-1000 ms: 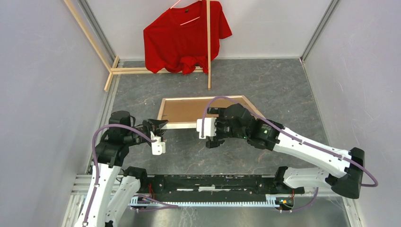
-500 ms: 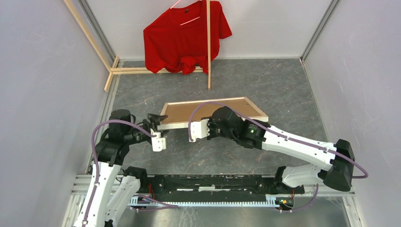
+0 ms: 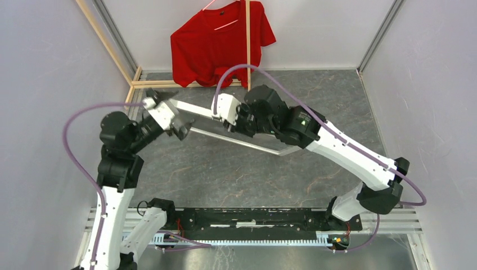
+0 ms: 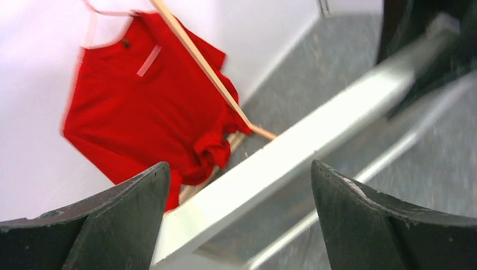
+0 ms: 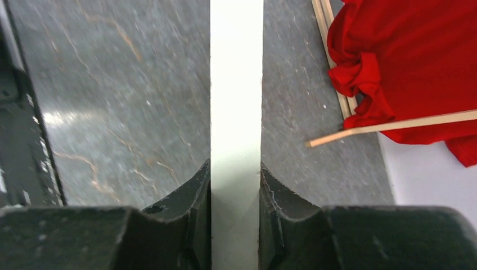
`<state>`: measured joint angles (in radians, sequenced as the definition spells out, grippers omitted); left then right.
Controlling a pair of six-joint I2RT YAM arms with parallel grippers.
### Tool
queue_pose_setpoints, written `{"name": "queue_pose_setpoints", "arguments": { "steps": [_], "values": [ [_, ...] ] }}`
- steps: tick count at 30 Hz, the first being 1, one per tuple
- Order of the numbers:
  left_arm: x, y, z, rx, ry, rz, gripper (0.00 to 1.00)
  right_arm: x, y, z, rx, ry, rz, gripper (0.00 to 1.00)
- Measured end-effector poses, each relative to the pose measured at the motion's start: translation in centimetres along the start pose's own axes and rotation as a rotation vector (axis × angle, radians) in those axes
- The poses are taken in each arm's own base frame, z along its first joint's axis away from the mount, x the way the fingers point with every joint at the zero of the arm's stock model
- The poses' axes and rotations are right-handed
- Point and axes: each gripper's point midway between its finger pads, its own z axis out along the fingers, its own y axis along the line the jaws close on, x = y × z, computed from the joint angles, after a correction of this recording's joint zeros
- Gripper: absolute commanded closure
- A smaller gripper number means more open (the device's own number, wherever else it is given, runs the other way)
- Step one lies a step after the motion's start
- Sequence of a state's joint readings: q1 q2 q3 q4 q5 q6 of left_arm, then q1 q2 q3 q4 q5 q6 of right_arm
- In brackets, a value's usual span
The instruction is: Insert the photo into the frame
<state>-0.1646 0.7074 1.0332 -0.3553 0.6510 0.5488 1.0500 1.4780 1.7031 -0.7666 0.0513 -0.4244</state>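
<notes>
So right now my right hand (image 5: 235, 175) is clamped down on one rail of the frame (image 5: 236, 84), both fingers pressed flat against the sides of that white strip, which runs straight up the middle of the wrist view. From above, the frame is tipped up on edge rather than lying flat, with the rail I'm gripping as the high side and the opposite rail down low nearer my bases. I honestly can't tell whether that lower edge touches the worktop (image 3: 326, 101) or hangs just off it. My left hand (image 4: 239, 167) is spread as wide as it goes, holding nothing. The same white rail crosses diagonally through the gap between its fingers, near the frame's left corner, and doesn't look like it's touching either one, though that view is pretty blurry. Behind all this there's a red t-shirt (image 3: 220, 42) hanging on a pale wooden rack pole (image 3: 248, 56) at the far wall, well apart from the frame.
</notes>
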Motion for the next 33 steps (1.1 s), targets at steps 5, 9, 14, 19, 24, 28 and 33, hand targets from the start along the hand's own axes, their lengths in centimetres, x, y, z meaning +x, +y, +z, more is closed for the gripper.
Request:
{"name": "queue_pose_setpoints", "arguments": {
  "steps": [5, 9, 14, 19, 24, 28, 33],
  "values": [
    [-5.2, 5.3, 0.8, -0.132, -0.031, -0.184, 0.00, -2.0, -1.4, 0.7, -0.037, -0.052, 0.171, 0.89],
    [-4.8, 6.6, 1.5, -0.170, 0.021, -0.298, 0.00, -1.4, -3.1, 1.6, -0.089, -0.094, 0.298, 0.91],
    [-1.7, 5.6, 1.8, -0.176, 0.135, -0.431, 0.00, 0.0, -7.5, 0.9, -0.064, -0.191, 0.462, 0.92],
    [-0.4, 5.1, 1.6, -0.186, 0.186, -0.494, 0.00, 2.1, -12.5, 0.4, -0.037, -0.279, 0.619, 0.93],
    [1.4, 4.8, 1.8, -0.197, 0.244, -0.521, 0.00, 3.2, -15.1, 0.8, -0.035, -0.312, 0.700, 0.94],
    [3.6, 3.8, 1.9, -0.192, 0.291, -0.544, 0.00, 4.6, -16.2, -0.7, -0.010, -0.343, 0.754, 0.94],
    [5.7, 2.6, 2.0, -0.177, 0.339, -0.571, 0.00, 8.5, -14.8, -3.6, 0.050, -0.350, 0.907, 0.94]
  ]
}}
